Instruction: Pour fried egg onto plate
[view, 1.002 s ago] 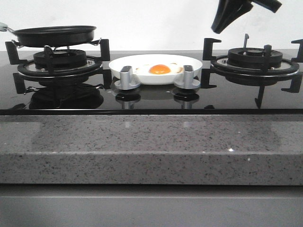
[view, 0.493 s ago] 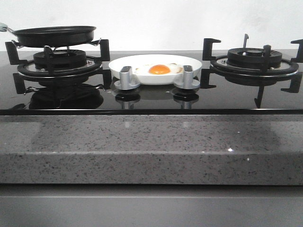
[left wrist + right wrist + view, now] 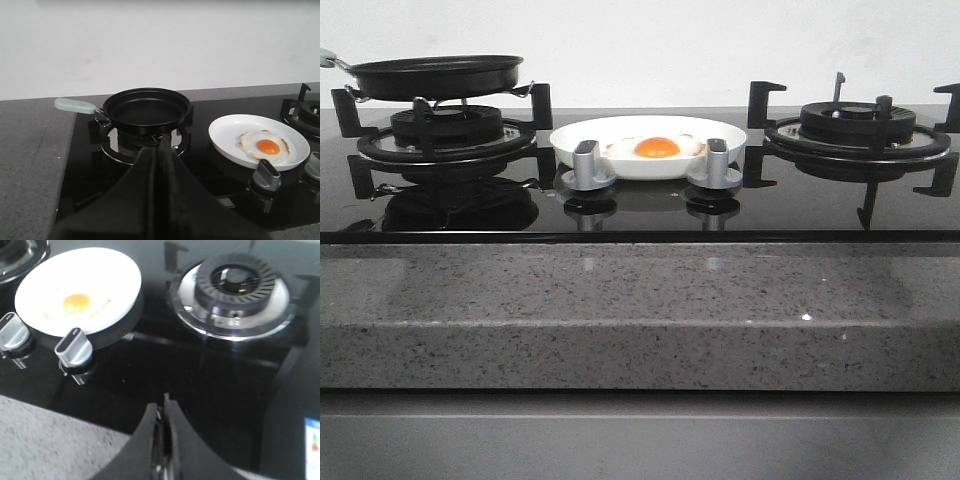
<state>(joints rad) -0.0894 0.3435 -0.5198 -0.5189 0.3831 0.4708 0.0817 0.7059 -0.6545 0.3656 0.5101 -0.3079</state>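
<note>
Left wrist view: fried egg [image 3: 265, 147], soft and slippery, lies on the plate [image 3: 227, 135] mid-hob; both claws, left [image 3: 159, 150] and right [image 3: 162, 412], pinched closed, empty.

1. You had a plain glossy white plate [image 3: 725, 135] before you.
2. The fried egg [image 3: 656, 148] was white with an orange yolk.
3. Your frying pan [image 3: 435, 75] was black, its handle [image 3: 75, 105] pale green.
4. The hob [image 3: 640, 205] was shiny black glass, its knobs [image 3: 588, 165] silver-grey.
5. The counter [image 3: 640, 310] was grey, finely speckled.
6. The wall [image 3: 640, 45] was white.
</note>
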